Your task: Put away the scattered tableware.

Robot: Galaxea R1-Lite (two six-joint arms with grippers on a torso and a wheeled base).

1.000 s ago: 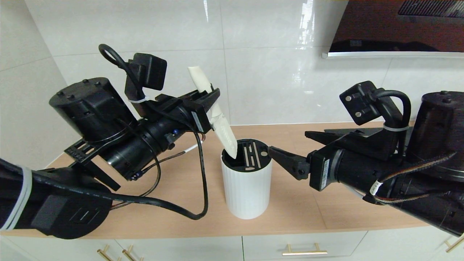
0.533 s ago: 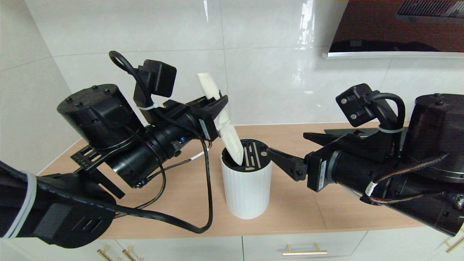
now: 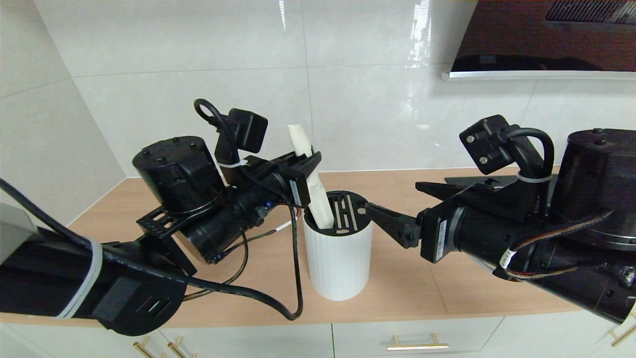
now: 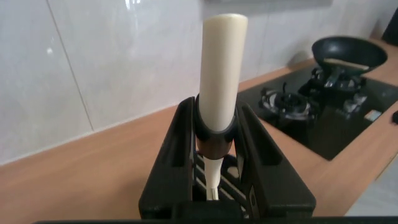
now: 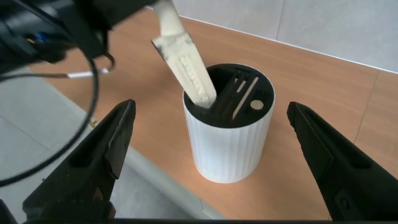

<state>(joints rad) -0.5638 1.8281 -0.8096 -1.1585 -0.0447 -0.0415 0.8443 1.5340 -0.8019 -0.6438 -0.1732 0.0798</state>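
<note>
Left gripper clamping knife, blade print illegible, tip in white holder

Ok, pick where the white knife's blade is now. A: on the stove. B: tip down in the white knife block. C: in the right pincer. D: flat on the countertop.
B: the left pincer grips the white knife by its handle, with the blade tip sunk into the top of the white knife block.
</note>
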